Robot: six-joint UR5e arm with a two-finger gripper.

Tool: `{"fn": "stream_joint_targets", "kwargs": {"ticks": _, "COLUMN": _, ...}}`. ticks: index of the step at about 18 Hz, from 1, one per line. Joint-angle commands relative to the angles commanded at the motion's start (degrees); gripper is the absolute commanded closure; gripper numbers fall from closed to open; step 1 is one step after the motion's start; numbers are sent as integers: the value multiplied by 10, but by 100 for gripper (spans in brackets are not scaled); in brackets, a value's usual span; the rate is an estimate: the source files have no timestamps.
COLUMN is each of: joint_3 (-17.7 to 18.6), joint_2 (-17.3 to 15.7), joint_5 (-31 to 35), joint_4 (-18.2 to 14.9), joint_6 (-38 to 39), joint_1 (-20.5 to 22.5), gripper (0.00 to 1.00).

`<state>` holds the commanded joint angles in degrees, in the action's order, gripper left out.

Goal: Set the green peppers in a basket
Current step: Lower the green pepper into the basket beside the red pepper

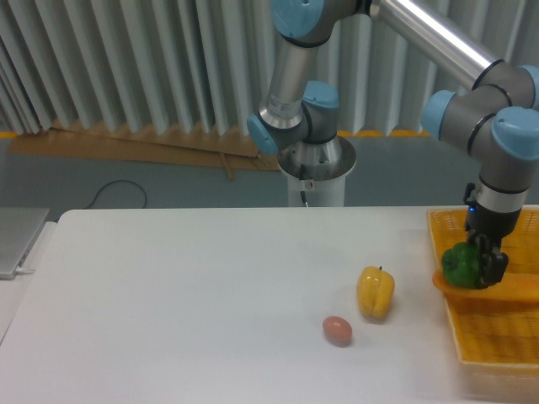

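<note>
The end effector [482, 265] pinches the green pepper [460, 266], holding it above the basket [497, 337] near the left rim, at the tabletop's [185, 295] right edge, clear for dropping inside.
</note>
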<state>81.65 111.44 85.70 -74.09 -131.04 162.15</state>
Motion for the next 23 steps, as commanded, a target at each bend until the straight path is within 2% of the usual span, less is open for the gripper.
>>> {"fn": "stream_joint_targets", "kwargs": {"ticks": 6, "joint_3": -2, "joint_2": 2, "joint_5": -14, "joint_4": 4, "joint_6": -34, "joint_1": 7, "gripper": 44}}
{"fn": "stream_joint_targets", "kwargs": {"ticks": 12, "joint_3": -4, "joint_2": 0, "joint_5": -15, "joint_4": 7, "joint_6": -107, "joint_1": 15, "gripper": 45}}
{"fn": "stream_joint_targets", "kwargs": {"ticks": 16, "joint_3": -4, "joint_2": -2, "joint_5": -18, "joint_4": -1, "joint_6": -115, "joint_1": 18, "gripper": 45}}
{"fn": "stream_joint_targets", "kwargs": {"ticks": 21, "joint_3": 12, "joint_2": -17, "joint_5": -22, "joint_4": -13, "joint_6": -109, "joint_1": 61, "gripper": 39}}
{"fn": "stream_joint_targets", "kwargs": {"ticks": 23, "joint_3": 13, "joint_2": -12, "joint_5": -27, "joint_4": -12, "joint_6": -109, "joint_1": 81, "gripper": 42}}
